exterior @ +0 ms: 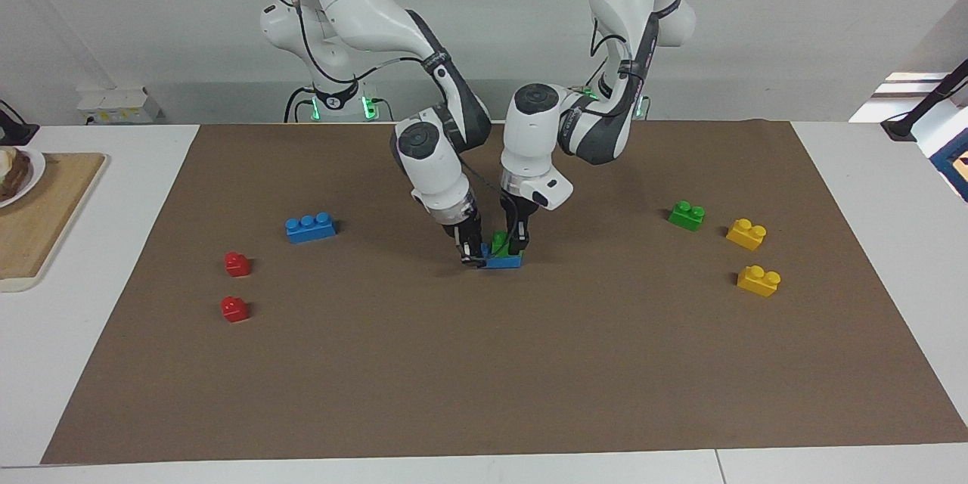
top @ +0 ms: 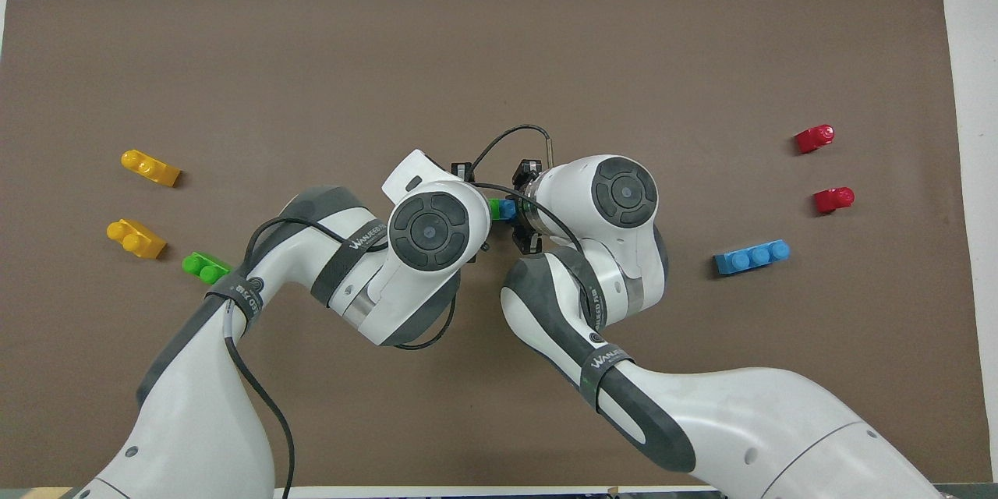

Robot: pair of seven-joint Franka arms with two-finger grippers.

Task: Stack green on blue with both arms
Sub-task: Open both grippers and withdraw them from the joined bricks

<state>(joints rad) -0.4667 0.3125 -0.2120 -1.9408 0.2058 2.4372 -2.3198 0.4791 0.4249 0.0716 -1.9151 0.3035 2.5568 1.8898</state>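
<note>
A blue brick (exterior: 505, 262) (top: 507, 209) lies in the middle of the brown mat. My right gripper (exterior: 474, 255) is shut on the end of it toward the right arm. A green brick (exterior: 499, 242) (top: 493, 208) rests on top of the blue one, upright, with my left gripper (exterior: 516, 245) shut on it. In the overhead view both wrists cover most of the two bricks. Whether the green brick's underside is pressed fully onto the studs is hidden by the fingers.
A second blue brick (exterior: 311, 228) and two red bricks (exterior: 237, 264) lie toward the right arm's end. A second green brick (exterior: 687, 215) and two yellow bricks (exterior: 746, 234) lie toward the left arm's end. A wooden board (exterior: 38, 212) sits off the mat.
</note>
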